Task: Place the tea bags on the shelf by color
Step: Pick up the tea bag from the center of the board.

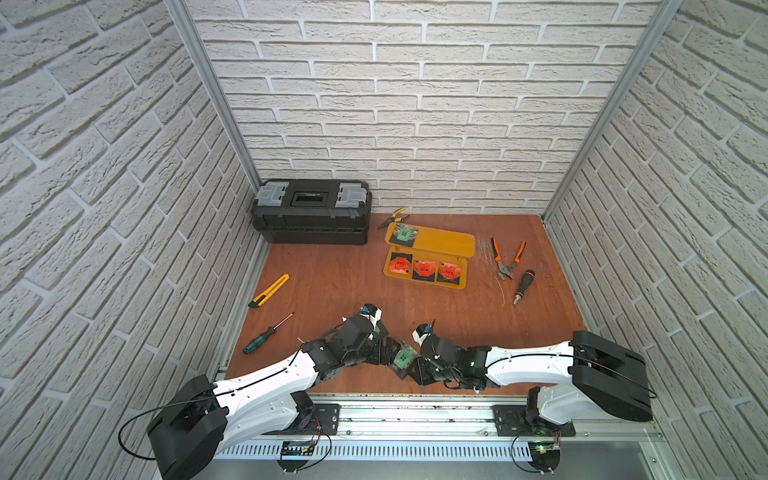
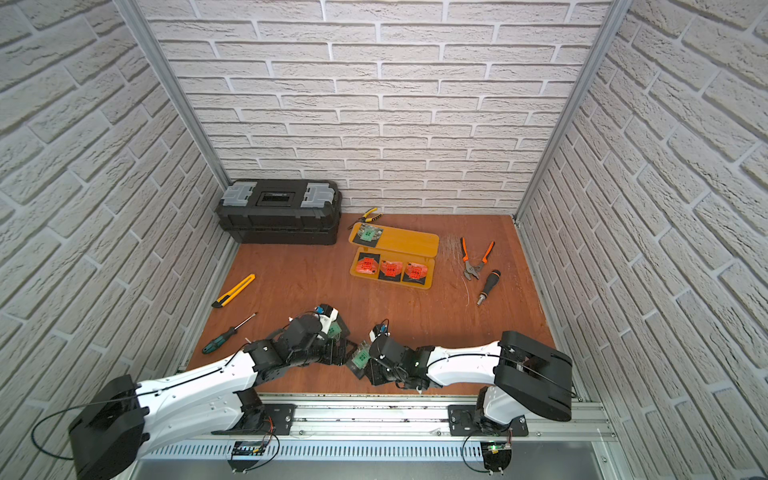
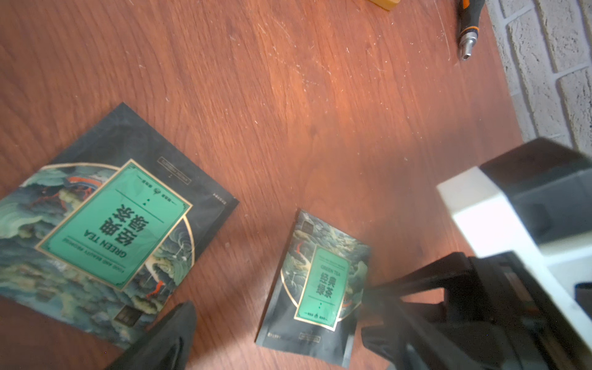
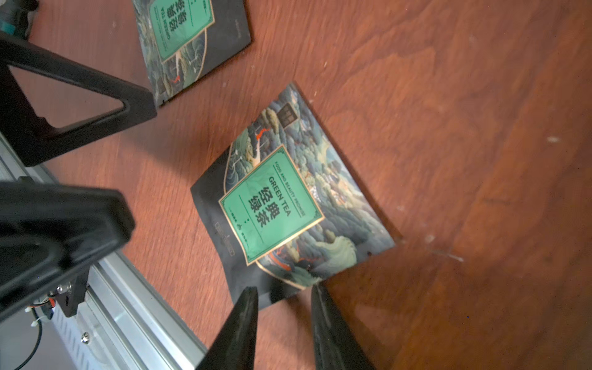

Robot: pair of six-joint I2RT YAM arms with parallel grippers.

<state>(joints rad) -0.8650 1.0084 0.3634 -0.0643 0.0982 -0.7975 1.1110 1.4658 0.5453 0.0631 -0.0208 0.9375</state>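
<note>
The yellow-orange shelf (image 1: 453, 243) stands at the back near the middle. One green tea bag (image 1: 402, 233) lies on its upper plate and three red ones (image 1: 424, 269) on its lower plate. Two more green tea bags lie on the table near the front edge. My right gripper (image 4: 283, 298) is open part way, its tips at the near edge of one of them (image 4: 282, 205); I cannot tell whether they touch it. My left gripper (image 3: 278, 339) is wide open, facing that same bag (image 3: 320, 285) from the other side. The second bag (image 3: 105, 224) lies beside the left gripper.
A black toolbox (image 1: 311, 212) sits at the back left, with yellow pliers (image 1: 395, 216) beside it. Orange pliers (image 1: 507, 259) and a bit driver (image 1: 523, 286) lie right of the shelf. A yellow knife (image 1: 270, 291) and a green screwdriver (image 1: 266, 334) lie at the left.
</note>
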